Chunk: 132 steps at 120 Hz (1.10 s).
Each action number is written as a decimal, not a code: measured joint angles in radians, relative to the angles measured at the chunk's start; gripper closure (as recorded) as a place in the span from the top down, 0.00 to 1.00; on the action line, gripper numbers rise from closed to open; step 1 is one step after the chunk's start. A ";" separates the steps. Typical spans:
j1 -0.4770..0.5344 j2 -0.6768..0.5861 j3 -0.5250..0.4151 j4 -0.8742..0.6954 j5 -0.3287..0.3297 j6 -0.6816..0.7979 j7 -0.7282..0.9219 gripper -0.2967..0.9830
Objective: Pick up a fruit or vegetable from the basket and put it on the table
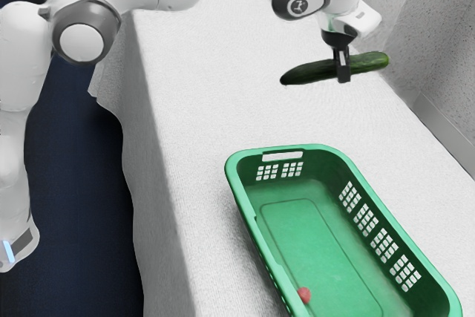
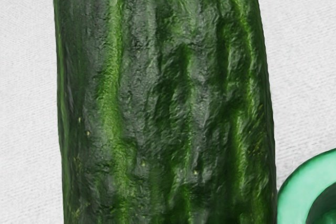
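My gripper (image 1: 343, 70) pinches the cucumber (image 1: 312, 72) near its middle, likely for balance, above the table (image 1: 200, 94) on the basket's (image 1: 304, 231) far side, where lowering should miss the rim (image 1: 320, 148).

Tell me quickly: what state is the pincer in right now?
Pincer: closed on the cucumber, holding it up off the table.

Room over the white table (image 1: 200, 87), beside the green basket (image 1: 323, 148). Its raised sides block low passes (handle end included). Speckled wall (image 1: 438, 57) seems near the table edge, depth unclear.
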<state>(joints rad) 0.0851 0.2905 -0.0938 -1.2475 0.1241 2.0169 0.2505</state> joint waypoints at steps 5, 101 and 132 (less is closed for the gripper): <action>0.046 0.013 0.000 0.000 -0.001 0.000 0.002 0.38; 0.124 -0.136 0.000 -0.161 -0.156 0.035 -0.229 0.76; 0.040 -0.225 -0.047 -0.170 -0.248 -0.254 -1.033 0.77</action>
<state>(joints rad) 0.1254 0.0651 -0.1412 -1.4178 -0.1241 1.7629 -0.7824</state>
